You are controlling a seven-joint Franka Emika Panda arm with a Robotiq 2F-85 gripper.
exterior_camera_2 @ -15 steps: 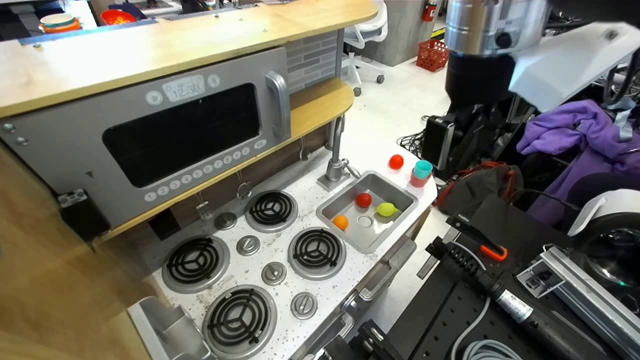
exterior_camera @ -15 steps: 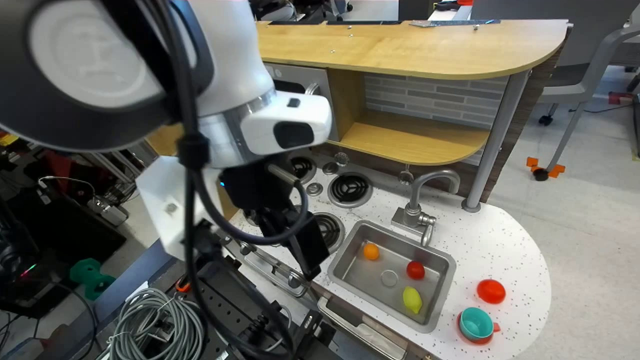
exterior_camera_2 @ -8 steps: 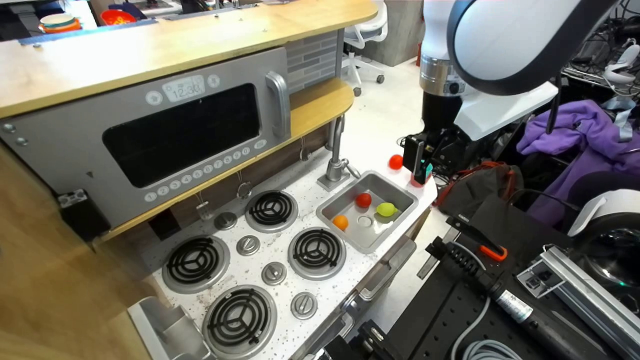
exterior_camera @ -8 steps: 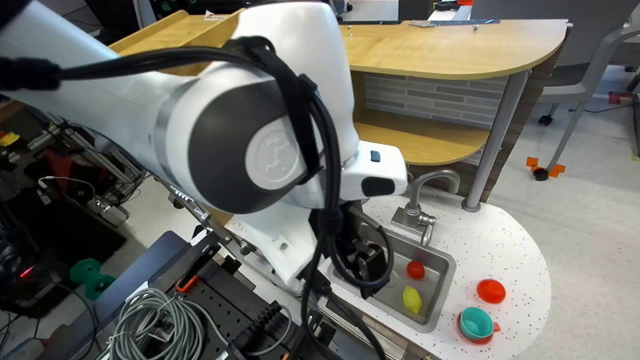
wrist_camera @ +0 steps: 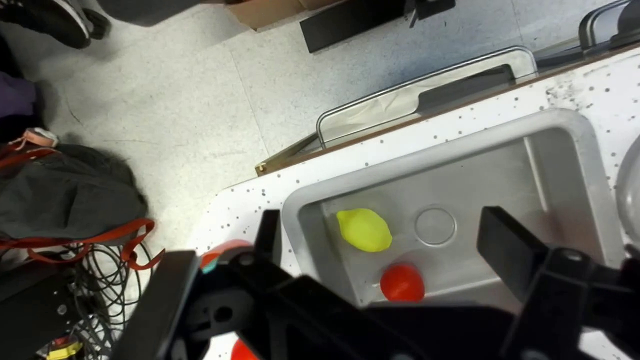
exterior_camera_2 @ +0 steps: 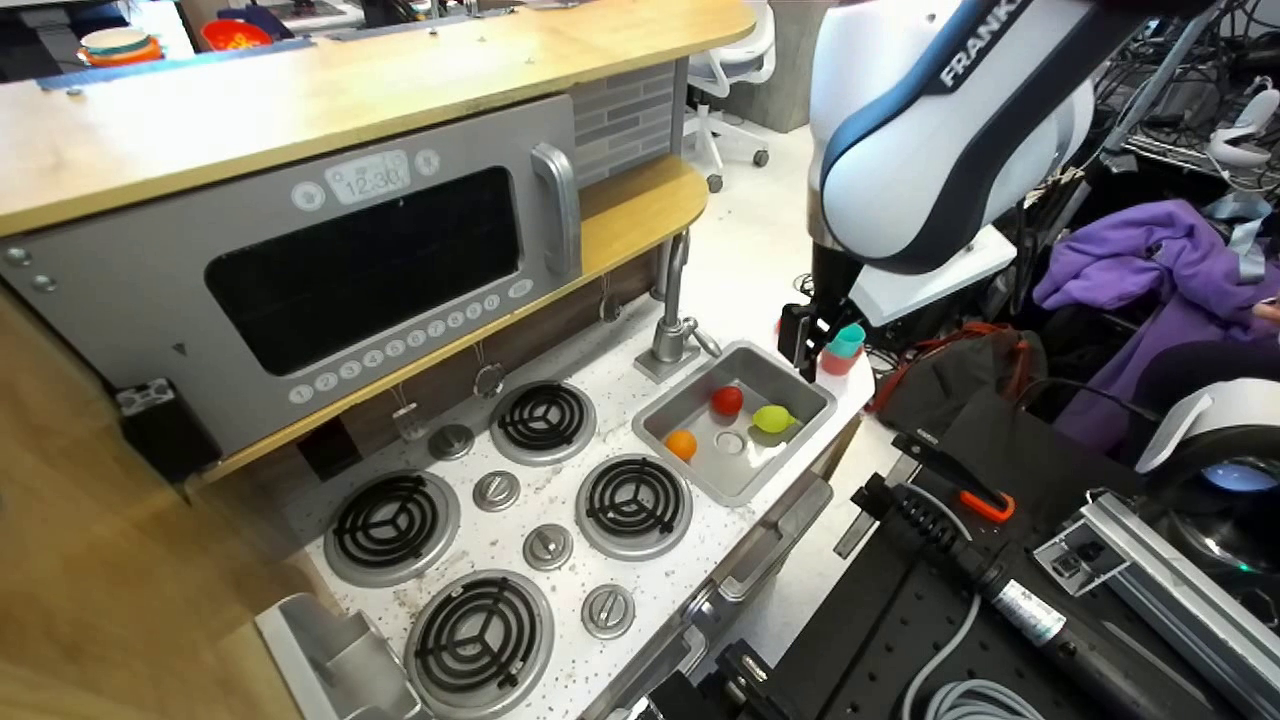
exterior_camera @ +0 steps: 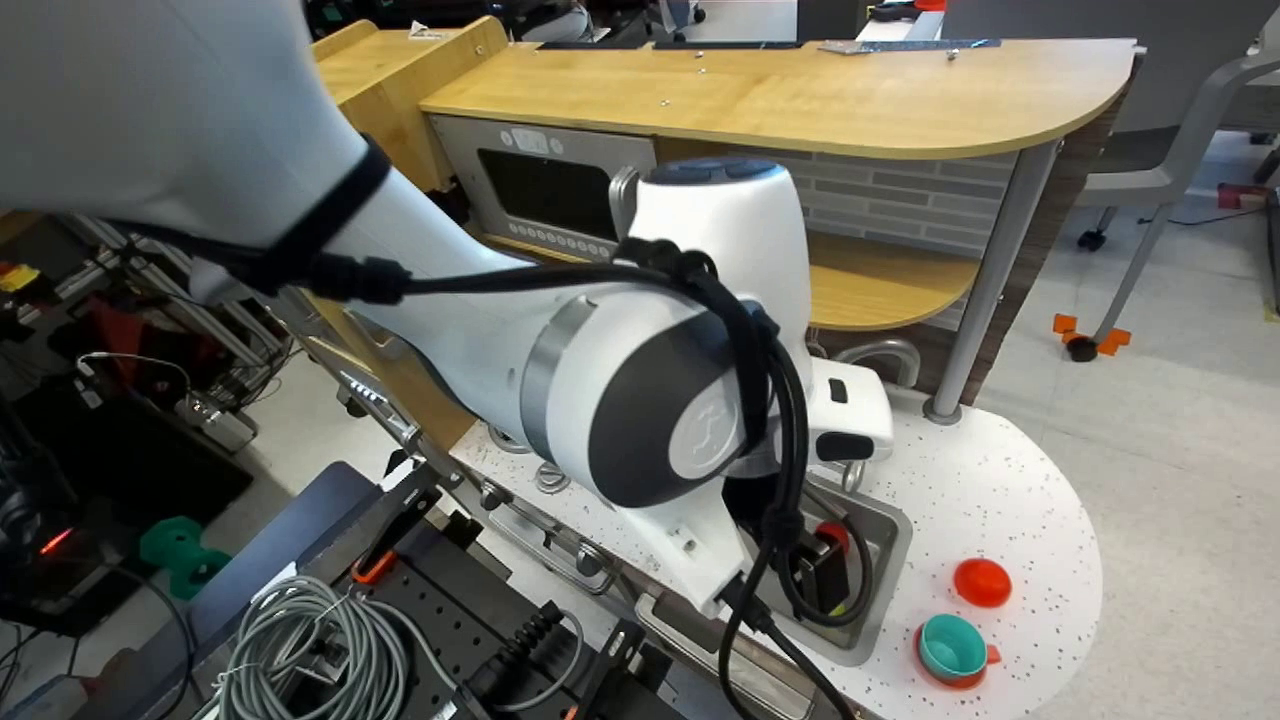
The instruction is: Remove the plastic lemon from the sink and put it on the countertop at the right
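Note:
The plastic lemon (wrist_camera: 365, 231) lies on the floor of the grey metal sink (wrist_camera: 480, 185), near one short wall. It shows whole in an exterior view (exterior_camera_2: 771, 419). In an exterior view only a sliver (exterior_camera: 838, 608) shows behind the gripper. My gripper (wrist_camera: 382, 214) is open and empty, above the sink, with the lemon between its fingers as seen in the wrist view. In both exterior views the gripper (exterior_camera: 822, 582) (exterior_camera_2: 797, 338) points down over the sink's end. The white speckled countertop (exterior_camera: 1040, 530) surrounds the sink and ends in a rounded edge.
A red toy (wrist_camera: 402, 283) lies beside the lemon in the sink, and an orange toy (exterior_camera_2: 681, 445) lies farther off. The faucet (exterior_camera_2: 672, 300) stands at the sink's back edge. A red round toy (exterior_camera: 982, 583) and stacked teal and red cups (exterior_camera: 953, 646) sit on the countertop.
The arm has swung over the toy kitchen and come down. The gripper has moved from beside the sink to above it. The lemon and the other toys have not moved.

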